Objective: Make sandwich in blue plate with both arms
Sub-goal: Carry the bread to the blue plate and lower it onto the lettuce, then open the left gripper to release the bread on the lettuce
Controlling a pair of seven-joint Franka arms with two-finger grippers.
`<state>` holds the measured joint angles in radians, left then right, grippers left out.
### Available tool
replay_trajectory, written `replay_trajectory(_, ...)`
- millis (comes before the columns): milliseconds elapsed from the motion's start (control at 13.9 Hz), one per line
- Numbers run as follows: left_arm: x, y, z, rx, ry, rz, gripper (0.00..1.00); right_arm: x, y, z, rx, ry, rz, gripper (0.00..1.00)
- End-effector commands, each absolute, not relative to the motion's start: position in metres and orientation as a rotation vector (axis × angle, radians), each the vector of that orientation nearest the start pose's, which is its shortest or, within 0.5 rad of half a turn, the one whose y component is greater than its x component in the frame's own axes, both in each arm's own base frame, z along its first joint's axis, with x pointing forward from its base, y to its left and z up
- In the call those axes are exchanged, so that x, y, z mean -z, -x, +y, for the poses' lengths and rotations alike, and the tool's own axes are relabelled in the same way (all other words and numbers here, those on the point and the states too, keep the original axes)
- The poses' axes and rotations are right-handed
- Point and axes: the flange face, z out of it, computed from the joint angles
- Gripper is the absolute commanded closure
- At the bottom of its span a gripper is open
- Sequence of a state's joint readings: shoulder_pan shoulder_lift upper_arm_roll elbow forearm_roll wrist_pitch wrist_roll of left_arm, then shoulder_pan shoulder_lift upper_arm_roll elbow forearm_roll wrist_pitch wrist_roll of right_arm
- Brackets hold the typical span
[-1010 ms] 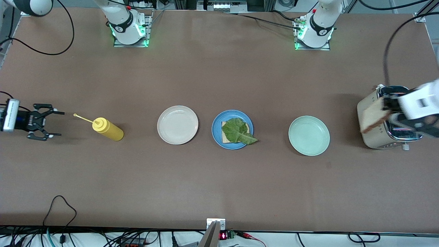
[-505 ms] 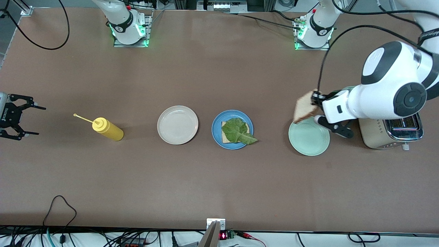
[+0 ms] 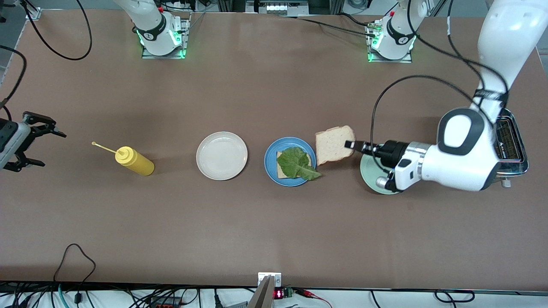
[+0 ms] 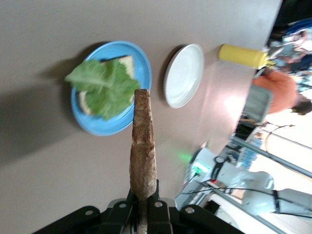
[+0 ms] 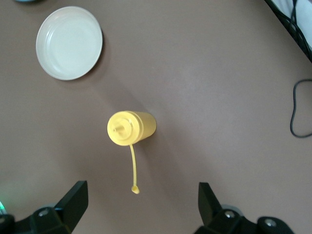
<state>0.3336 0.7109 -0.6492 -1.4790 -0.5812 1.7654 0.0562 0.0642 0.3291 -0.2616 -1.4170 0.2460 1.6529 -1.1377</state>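
Brown bread slice (image 3: 334,144) held in the air just beside the blue plate (image 3: 271,170).
Clamped edge-on in the left pincer (image 3: 352,145), the slice hangs over the table (image 3: 257,222) between the blue plate and the mint-green plate (image 3: 369,172); the blue plate, mid-table, carries another bread slice (image 3: 280,171) under a lettuce leaf (image 3: 296,164). The right pincer (image 3: 40,141) hovers spread wide and empty at the right arm's end of the table, near the yellow squeeze bottle (image 3: 133,160).

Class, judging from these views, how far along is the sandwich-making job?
Done: one light-brown bread slice with a crinkled green lettuce leaf lies on the round blue plate. In hand: the left gripper grips the second bread slice beside that plate. Left: laying it on top. The right gripper waits, jaws open, near the yellow squeeze bottle.
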Motion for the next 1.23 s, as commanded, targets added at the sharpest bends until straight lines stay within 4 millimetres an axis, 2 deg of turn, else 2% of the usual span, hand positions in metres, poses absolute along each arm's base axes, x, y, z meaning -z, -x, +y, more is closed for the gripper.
replay_trajectory(0,-0.302,-0.651,-0.199,0.361,-2.042,-0.152,1.0,-0.535,-0.634,-0.054,0.029,2.799,-1.143,0.0)
replay_trajectory(144,-0.277,-0.652,-0.209,0.27,-1.996,-0.177,1.0,-0.551,-0.628,-0.041,0.026,2.897,-0.958,0.0)
replay_trajectory(361,-0.241,-0.65,-0.22,0.215,-1.983,-0.228,1.0,-0.569,-0.62,-0.019,0.026,2.986,-0.786,0.0)
replay_trajectory(505,-0.226,-0.647,-0.232,0.188,-1.982,-0.249,1.0,-0.582,-0.61,-0.004,0.036,3.04,-0.62,0.0)
replay_trajectory(794,-0.191,-0.629,-0.252,0.172,-2.006,-0.276,1.0,-0.599,-0.574,0.017,0.025,3.094,-0.292,0.0)
replay_trajectory(938,-0.176,-0.625,-0.254,0.165,-1.992,-0.305,1.0,-0.609,-0.557,0.019,0.045,3.101,-0.257,0.0)
replay_trajectory(1082,-0.175,-0.625,-0.253,0.159,-1.994,-0.305,1.0,-0.614,-0.543,0.019,0.06,3.103,-0.257,0.0)
replay_trajectory(1154,-0.175,-0.625,-0.253,0.163,-1.995,-0.298,0.94,-0.618,-0.54,0.019,0.079,3.104,-0.257,0.0)
